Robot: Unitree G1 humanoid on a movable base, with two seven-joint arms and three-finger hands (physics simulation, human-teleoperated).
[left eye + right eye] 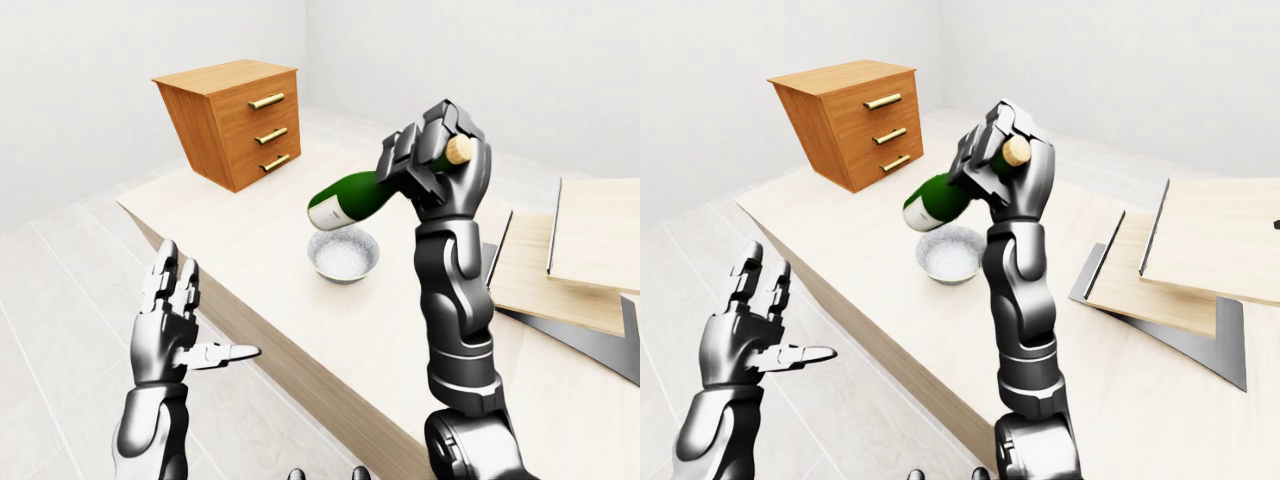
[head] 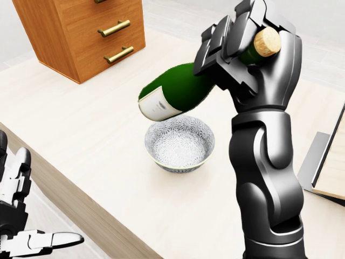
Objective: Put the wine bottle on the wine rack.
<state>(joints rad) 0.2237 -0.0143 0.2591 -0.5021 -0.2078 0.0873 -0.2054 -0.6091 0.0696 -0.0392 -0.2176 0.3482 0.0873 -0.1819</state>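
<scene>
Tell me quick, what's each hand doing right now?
Left hand: open, holding nothing.
Right hand: closed on the corked green glass wine bottle, tilted above the table.

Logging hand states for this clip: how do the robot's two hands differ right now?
The right hand is raised above the table, fingers closed round the wine bottle's neck; the left hand hangs low off the table's edge, fingers spread, holding nothing. Both are the same metallic five-finger build.
</scene>
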